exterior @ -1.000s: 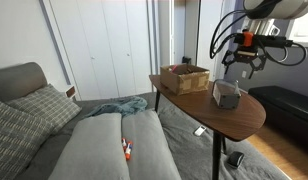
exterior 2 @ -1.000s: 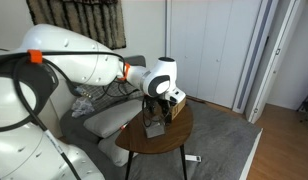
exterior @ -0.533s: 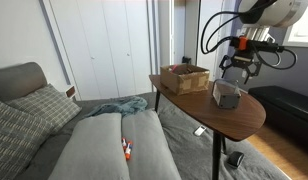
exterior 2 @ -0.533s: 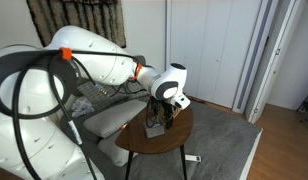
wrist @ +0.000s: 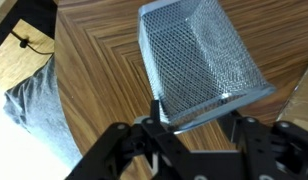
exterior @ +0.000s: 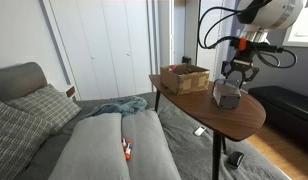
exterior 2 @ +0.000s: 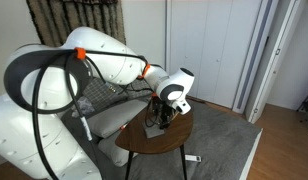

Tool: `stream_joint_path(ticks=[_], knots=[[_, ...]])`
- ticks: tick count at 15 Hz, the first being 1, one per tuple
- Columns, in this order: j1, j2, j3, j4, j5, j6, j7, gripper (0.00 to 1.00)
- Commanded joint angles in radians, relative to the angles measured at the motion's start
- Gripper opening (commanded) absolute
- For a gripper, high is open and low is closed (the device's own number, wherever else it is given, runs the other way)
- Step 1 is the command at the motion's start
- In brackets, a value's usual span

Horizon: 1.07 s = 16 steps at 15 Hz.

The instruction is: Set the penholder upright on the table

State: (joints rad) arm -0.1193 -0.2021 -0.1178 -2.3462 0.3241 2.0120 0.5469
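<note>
The penholder [wrist: 199, 55] sits on the counter [wrist: 99, 70] directly under the gripper [wrist: 199, 122]. In the wrist view its grey mesh wall fills the space ahead of the fingers. Its wider, rimmed end points toward the gripper and its narrower end points away, so it appears to lie on its side rather than stand. The gripper is closing, with its jaws still partly open and part of the penholder's rim between them. One dark finger [wrist: 154, 130] is close beside one corner of the rim, and its partner [wrist: 249, 132] is short of the opposite corner. Whether either finger touches the mesh cannot be told.

In an exterior view the gripper [exterior: 237, 78] hangs from the arm pointing down, just above the penholder [exterior: 226, 95], which rests on the reddish-brown oval counter [exterior: 239, 120]. On the same counter, to one side of the gripper and a little apart from it, stands an open brown box [exterior: 184, 77]. Well off to that side and lower down is a grey sofa [exterior: 104, 145] with a teal blanket [exterior: 119, 105] bunched on its seat. A checked cushion [exterior: 44, 105] lies still farther from the gripper.

In an exterior view from the opposite side, the gripper [exterior 2: 166, 115] is low over the counter [exterior 2: 144, 145]. The penholder [exterior 2: 154, 125] shows as a small dark shape right beneath it.
</note>
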Motion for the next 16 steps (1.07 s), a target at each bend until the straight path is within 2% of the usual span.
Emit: stream_joint_path(ticks=[1, 5, 6, 11, 16], knots=[[-0.011, 0.018, -0.022, 0.035, 0.092, -0.09, -0.073, 0.31], [-0.012, -0.002, -0.031, 0.028, 0.131, -0.129, -0.109, 0.04], [-0.01, -0.014, -0.03, 0.023, 0.138, -0.133, -0.121, 0.0], [-0.006, -0.075, -0.01, -0.016, 0.116, -0.098, -0.164, 0.02], [0.01, -0.205, 0.02, -0.103, 0.094, 0.036, -0.323, 0.02]])
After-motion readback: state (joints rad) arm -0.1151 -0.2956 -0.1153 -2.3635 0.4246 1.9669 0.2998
